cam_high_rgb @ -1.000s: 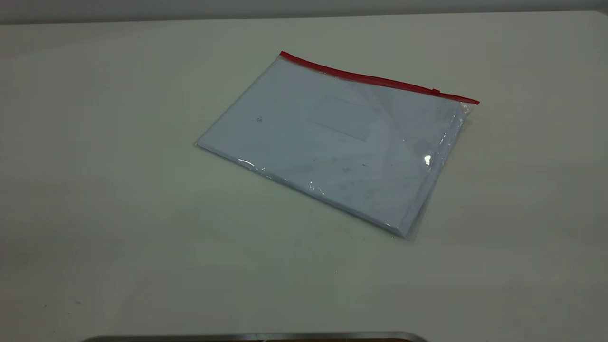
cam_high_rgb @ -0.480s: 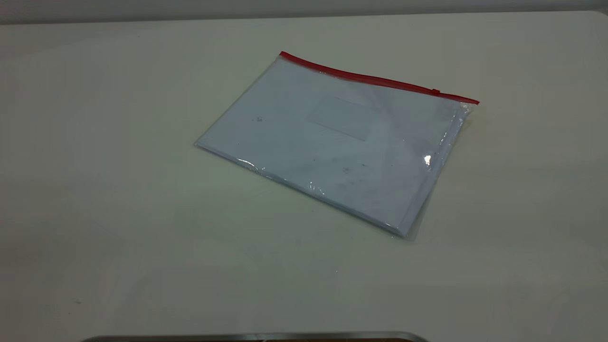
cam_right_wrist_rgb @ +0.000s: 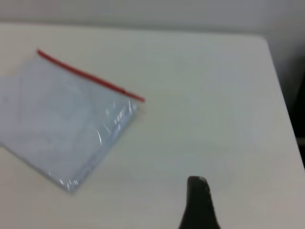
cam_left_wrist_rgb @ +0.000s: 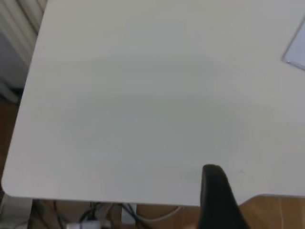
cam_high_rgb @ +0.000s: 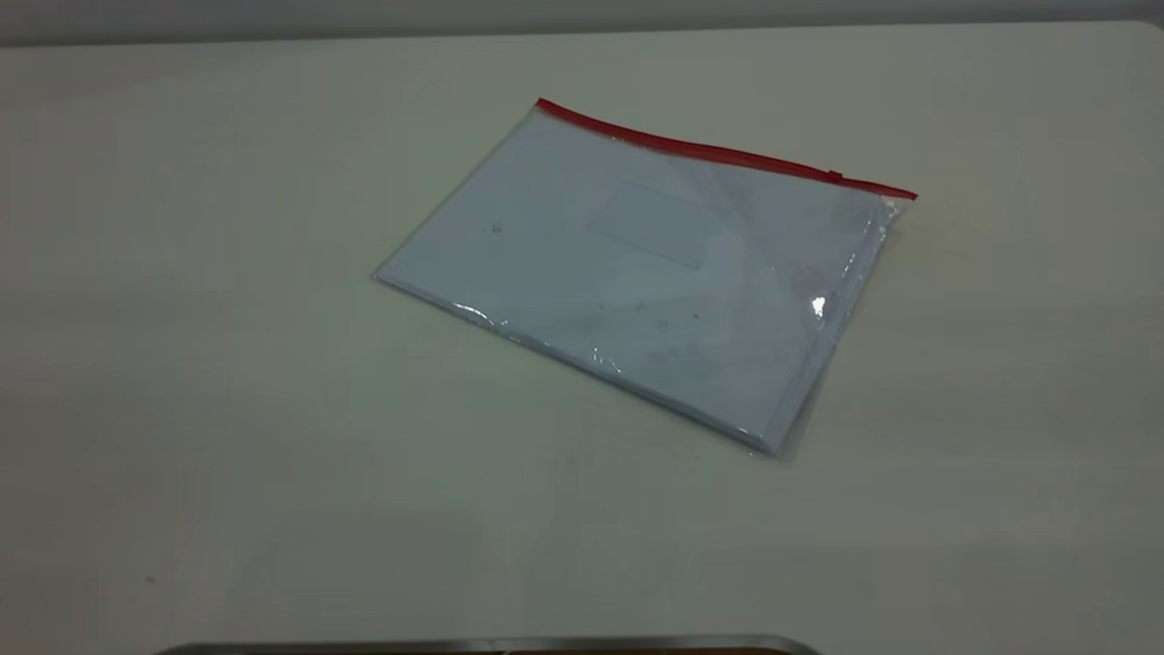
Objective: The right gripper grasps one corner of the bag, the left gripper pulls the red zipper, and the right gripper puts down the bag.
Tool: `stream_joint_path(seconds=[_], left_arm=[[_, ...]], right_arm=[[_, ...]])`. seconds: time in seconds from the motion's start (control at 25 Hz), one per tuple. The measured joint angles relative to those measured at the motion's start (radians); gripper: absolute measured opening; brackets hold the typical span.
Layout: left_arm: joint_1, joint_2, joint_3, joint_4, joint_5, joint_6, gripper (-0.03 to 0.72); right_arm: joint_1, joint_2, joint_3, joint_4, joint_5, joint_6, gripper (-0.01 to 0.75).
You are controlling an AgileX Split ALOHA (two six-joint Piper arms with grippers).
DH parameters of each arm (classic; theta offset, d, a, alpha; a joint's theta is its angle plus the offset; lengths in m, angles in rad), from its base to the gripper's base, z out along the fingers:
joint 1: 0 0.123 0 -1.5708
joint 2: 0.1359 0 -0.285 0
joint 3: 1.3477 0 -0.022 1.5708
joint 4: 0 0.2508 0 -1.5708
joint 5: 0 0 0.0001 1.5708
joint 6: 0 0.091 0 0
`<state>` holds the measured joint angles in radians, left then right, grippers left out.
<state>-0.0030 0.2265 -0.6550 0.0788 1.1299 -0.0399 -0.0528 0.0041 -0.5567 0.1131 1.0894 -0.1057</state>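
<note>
On the table (cam_high_rgb: 227, 364), the bag (cam_high_rgb: 637, 273) holds white paper (cam_high_rgb: 546, 246).

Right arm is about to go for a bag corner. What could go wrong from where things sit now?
1. The bag lies flat on the table, so its corners offer little edge; the right gripper, still off to the side, may scrape or push it rather than pinch it.
2. The slider tab sits near the right end of the red zipper; gripping that corner could catch the tab.
</note>
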Motion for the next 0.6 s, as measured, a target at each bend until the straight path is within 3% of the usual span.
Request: stream_joint_path(seconds=[0.48, 0.6], left_arm=[[0.000, 0.827, -0.380, -0.118, -0.213, 0.003, 0.500], [0.000, 1.019, -0.474, -0.138, -0.236, 0.004, 0.500]], right_arm=[[0.000, 0.497, -0.137, 0.025, -0.159, 0.000, 0.591], [0.000, 0.616, -0.149, 0.018, -0.262, 0.003, 0.591]])
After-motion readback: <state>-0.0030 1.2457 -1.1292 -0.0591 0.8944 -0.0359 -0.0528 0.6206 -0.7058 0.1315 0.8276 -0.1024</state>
